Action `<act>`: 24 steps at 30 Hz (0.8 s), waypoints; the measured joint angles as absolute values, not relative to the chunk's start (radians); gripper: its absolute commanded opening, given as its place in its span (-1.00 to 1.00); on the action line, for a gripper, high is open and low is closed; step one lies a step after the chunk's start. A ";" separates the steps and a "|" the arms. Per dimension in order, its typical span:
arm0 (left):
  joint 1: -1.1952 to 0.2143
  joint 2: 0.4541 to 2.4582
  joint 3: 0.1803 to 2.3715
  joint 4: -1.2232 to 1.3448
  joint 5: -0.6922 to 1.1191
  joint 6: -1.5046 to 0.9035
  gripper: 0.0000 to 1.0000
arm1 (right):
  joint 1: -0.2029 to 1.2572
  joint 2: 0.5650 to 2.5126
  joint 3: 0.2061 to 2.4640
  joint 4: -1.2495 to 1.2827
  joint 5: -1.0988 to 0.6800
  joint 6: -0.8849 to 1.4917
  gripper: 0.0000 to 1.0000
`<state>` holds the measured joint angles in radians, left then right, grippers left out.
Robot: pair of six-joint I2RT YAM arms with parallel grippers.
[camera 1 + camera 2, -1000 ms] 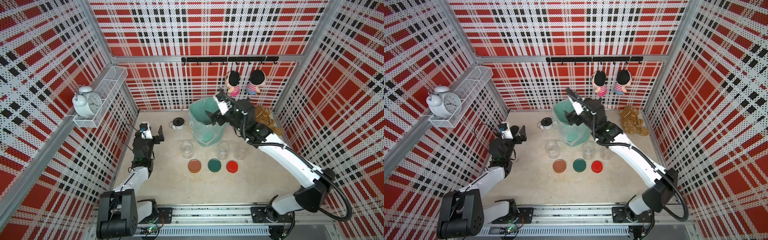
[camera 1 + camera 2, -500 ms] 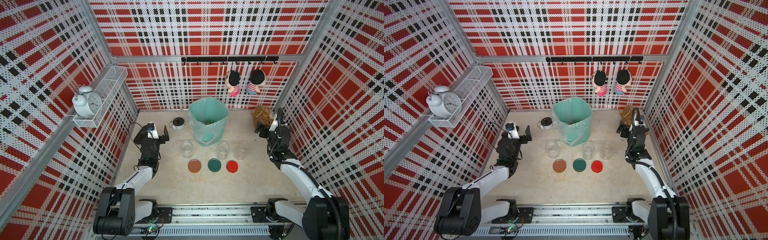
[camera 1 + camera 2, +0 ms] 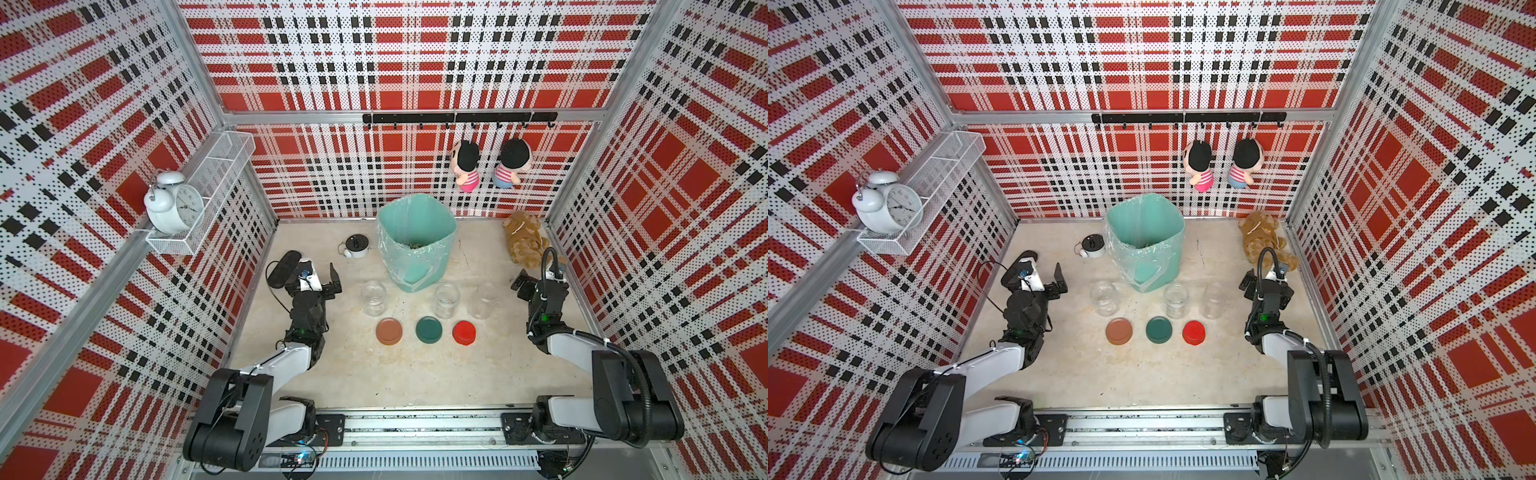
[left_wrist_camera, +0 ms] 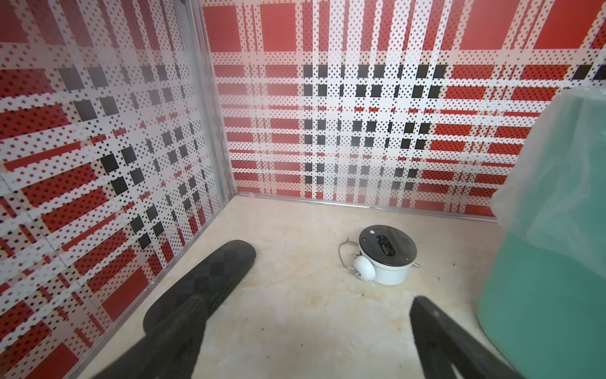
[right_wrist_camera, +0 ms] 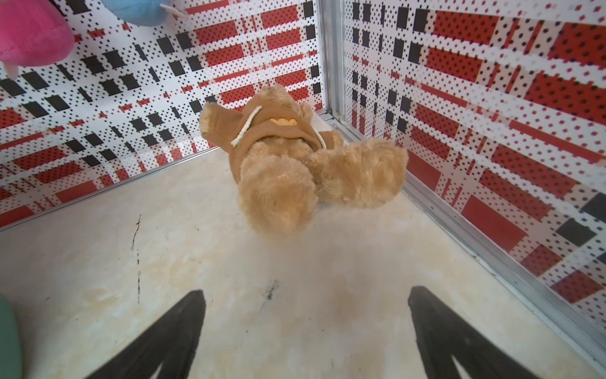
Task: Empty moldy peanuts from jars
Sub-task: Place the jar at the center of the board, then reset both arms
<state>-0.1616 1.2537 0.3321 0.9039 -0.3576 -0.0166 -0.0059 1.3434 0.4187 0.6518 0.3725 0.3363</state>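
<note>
Barely visible moldy peanuts (image 3: 409,246) deep in teal bin (image 3: 440,257), clear jars (image 3: 446,300) faint

No text is legible anywhere (alarm clock (image 3: 176,205) numerals too small).

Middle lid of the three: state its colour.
Dark green. The middle lid shows best in both top views, between the brown lid and the red lid.
</note>
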 measured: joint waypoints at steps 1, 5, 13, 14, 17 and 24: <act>-0.163 1.265 0.327 0.923 -0.363 -0.020 0.97 | -0.007 1.344 0.419 0.664 0.379 0.334 1.00; -0.165 1.298 0.310 0.973 -0.384 -0.023 0.97 | -0.016 1.344 0.419 0.699 0.377 0.324 0.99; -0.165 1.304 0.303 1.036 -0.402 -0.031 0.97 | -0.019 1.344 0.410 0.695 0.333 0.307 1.00; -0.165 1.303 0.299 1.040 -0.403 -0.036 0.97 | -0.019 1.344 0.390 0.715 0.324 0.308 0.99; -0.165 1.294 0.282 1.043 -0.406 -0.046 0.97 | -0.019 1.344 0.319 0.753 0.309 0.307 1.00; -0.165 1.282 0.274 1.044 -0.413 -0.053 0.97 | -0.019 1.406 0.254 0.938 0.316 0.261 1.00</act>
